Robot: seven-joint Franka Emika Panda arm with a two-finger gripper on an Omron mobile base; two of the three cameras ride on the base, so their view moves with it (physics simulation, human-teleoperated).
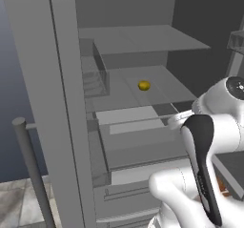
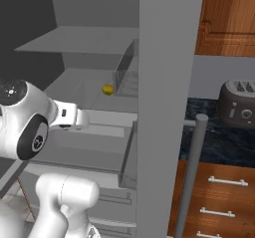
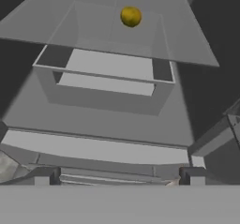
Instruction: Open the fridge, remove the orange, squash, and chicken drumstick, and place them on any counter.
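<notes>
Left base view: fridge [image 1: 62,103] is open, its grey door swung out at left with a vertical bar handle [image 1: 31,170] at lower left. Inside are bare grey shelves and a see-through bin below. A small round yellow ball [image 1: 144,85] sits on the middle shelf, toward the back, alone. The white arm rises at lower right and reaches in toward the front edge of that shelf; the gripper itself juts out to the left of the arm's wrist here. A bit of tiled floor shows at bottom left.

Right base view: same fridge [image 2: 164,107], the other open door edge-on down the middle with its bar handle [image 2: 191,177] in front. The yellow ball [image 2: 108,89] is on the middle shelf, near a clear door bin. The arm comes from lower left, forearm pointing into the fridge at the level of the drawer under that shelf; the fingertips are not clear. At right, the black counter [image 2: 209,132] with pale veining carries a dark toaster [image 2: 239,105]; wooden drawers with white handles below, a wooden cabinet above.

Hand view: looks into the fridge interior [image 3: 103,124] over a clear drawer. The ball [image 3: 131,16] is at top, on the shelf above the drawer, well apart from the gripper [image 3: 117,177]. The two dark fingertips [image 3: 43,176] stand far apart at the bottom, jaws spread wide, nothing between them.

Chicken drumstick: can't find it in these views.
</notes>
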